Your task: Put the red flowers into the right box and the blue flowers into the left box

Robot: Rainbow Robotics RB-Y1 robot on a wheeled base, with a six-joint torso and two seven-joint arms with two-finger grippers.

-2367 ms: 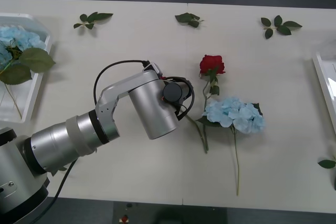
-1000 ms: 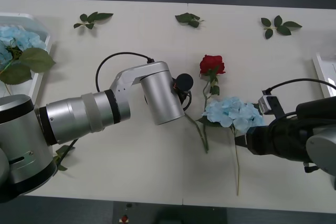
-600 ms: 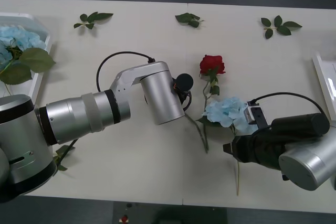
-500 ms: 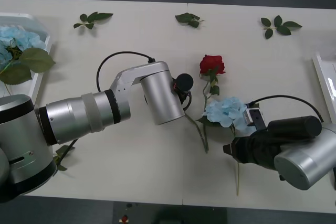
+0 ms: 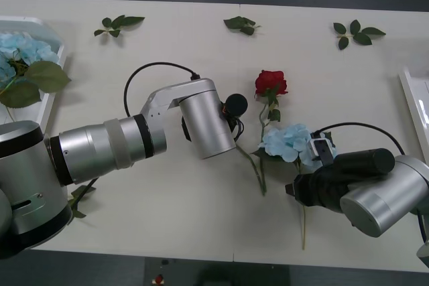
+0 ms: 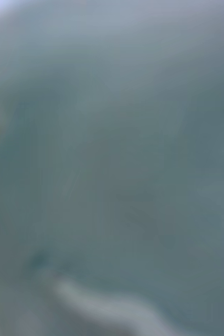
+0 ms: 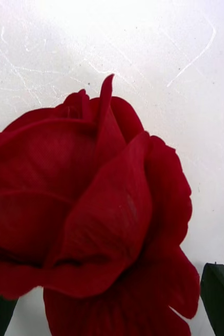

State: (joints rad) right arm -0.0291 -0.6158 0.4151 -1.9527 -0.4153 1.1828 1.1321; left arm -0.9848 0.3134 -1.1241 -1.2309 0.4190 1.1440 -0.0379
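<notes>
Red rose [image 5: 270, 82] lying mid-table [image 5: 201, 232] just above a blue flower [image 5: 295, 144] fills the left wrist view between the open left end effector [image 7: 112, 315] fingers, so closing low on the stem seems best; whether the right end effector [image 5: 293, 190] is open cannot be told.

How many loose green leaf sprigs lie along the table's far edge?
3: one far left, one centre, one far right. More leaves show near the front edges, partly hidden by the arms.
</notes>
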